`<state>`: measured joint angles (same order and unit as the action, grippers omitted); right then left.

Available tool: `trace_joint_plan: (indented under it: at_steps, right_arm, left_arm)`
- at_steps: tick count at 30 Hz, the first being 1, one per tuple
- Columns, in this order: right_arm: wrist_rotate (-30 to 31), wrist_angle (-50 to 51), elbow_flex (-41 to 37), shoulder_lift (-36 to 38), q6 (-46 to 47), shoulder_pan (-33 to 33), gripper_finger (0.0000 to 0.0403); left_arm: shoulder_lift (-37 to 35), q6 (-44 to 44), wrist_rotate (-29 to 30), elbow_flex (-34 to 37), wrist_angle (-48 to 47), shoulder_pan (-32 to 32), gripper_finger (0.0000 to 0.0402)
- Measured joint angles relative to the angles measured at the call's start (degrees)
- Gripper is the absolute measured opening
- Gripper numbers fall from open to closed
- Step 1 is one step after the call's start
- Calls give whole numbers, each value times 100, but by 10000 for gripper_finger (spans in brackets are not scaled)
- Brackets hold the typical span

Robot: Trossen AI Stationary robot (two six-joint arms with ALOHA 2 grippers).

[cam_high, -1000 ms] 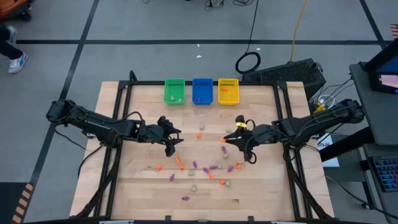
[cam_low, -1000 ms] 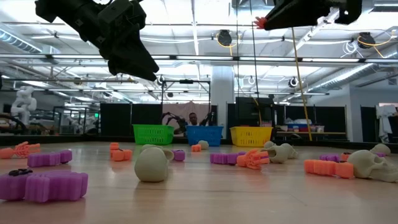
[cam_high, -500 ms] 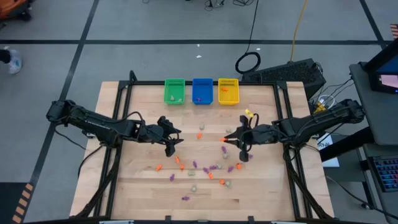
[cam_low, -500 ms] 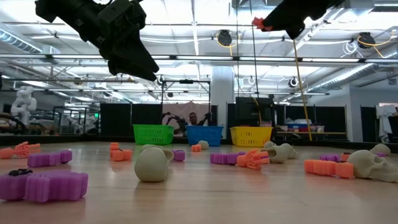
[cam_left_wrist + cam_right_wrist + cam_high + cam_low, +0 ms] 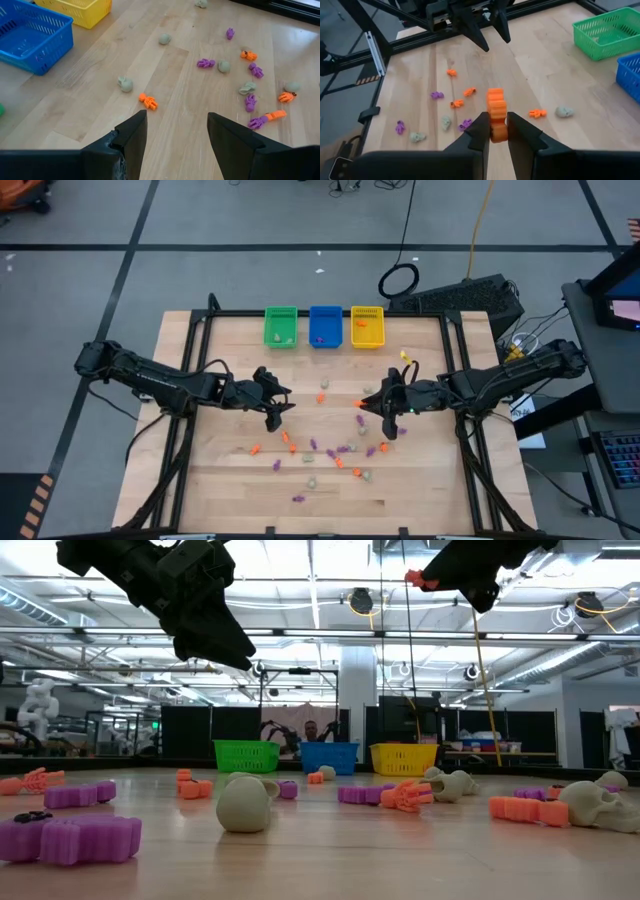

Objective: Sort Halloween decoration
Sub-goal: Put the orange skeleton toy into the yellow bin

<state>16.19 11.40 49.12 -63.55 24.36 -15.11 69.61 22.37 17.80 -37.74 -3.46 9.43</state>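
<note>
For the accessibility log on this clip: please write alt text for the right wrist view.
The right gripper is shut on an orange ridged plastic trinket above the pale wooden table. Small orange, purple and beige trinkets lie scattered beyond, with the left gripper farther off and a green mesh plastic bin to one side.

Probably a robotics lab: industrial hall with ceiling trusses [image 5: 320, 635], taped concrete floor [image 5: 200, 220], other robots behind
</note>
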Motion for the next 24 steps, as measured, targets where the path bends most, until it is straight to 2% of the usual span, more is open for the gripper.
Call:
trace_joint_plan:
  at_steps: [3, 7, 11, 19, 24]
  right_arm:
    - [2, 0, 0, 0, -181, 1, 43]
    - [88, 0, 0, -1, -1002, 13, 43]
    - [636, -1, 0, -1, -1484, 17, 43]
    - [2166, -90, 0, -13, -1517, 136, 43]
    - [2302, -90, 2, -51, -1464, 691, 43]
  left_arm:
    - [-1, 0, 0, 0, 0, 0, 205]
    - [-1, -2, 0, 0, 0, -2, 205]
    - [-1, -2, 0, 0, 0, -2, 205]
    - [0, -17, 0, 0, 72, -2, 205]
    - [-1, -20, 0, -2, 183, -2, 205]
